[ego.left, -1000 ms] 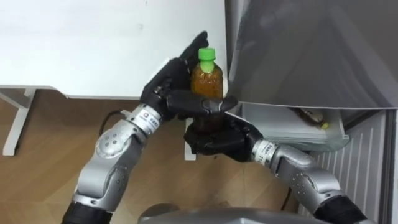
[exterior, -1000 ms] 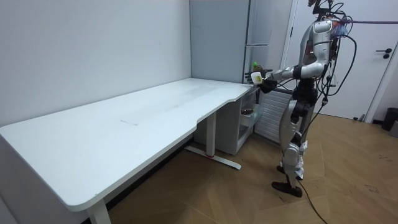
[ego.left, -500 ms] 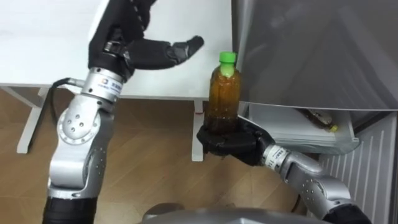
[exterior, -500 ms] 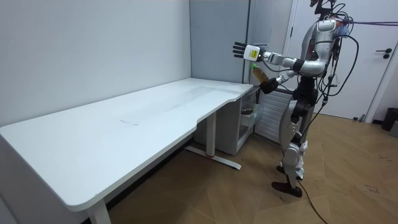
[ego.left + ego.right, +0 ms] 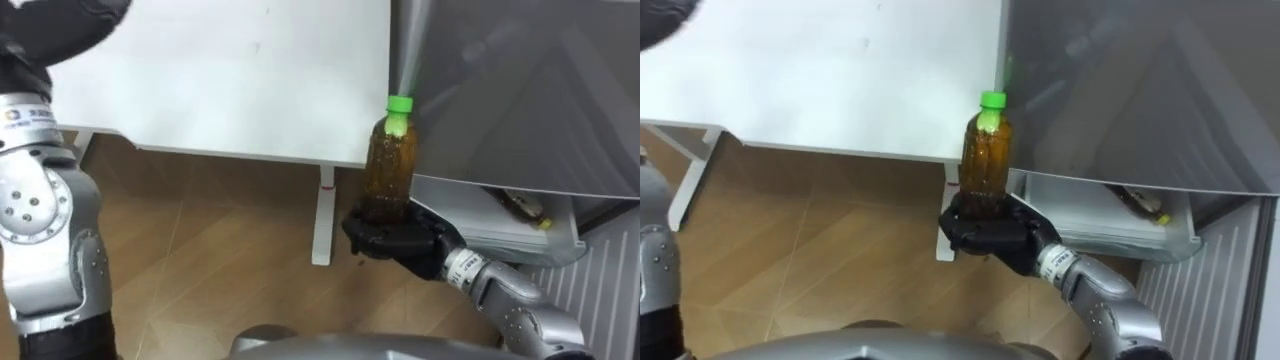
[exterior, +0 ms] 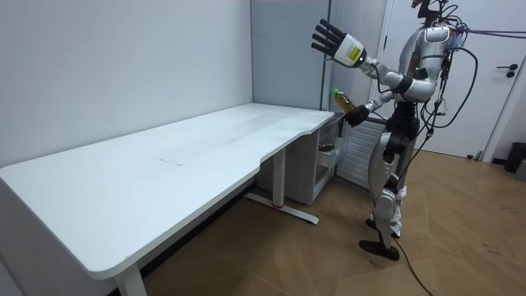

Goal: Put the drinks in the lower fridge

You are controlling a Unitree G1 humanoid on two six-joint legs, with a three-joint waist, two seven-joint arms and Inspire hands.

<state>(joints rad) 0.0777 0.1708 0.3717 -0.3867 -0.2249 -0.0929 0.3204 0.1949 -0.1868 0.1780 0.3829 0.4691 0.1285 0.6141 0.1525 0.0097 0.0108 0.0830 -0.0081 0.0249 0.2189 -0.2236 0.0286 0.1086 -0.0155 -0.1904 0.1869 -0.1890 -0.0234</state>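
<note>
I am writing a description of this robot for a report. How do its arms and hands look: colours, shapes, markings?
Both hands are black: the right hand and the left hand. Each wrist carries a white band with a small mark. The arms are silver-grey, with rounded joint housings.

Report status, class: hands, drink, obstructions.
Right hand shut on brown drink bottle, upright. Left hand raised, open. Bottle at fridge front, white desk edge alongside.

Left hand [image 6: 333, 41] high, fingers [image 6: 319, 33] spread; right hand [image 5: 388, 236] low, curled.
</note>
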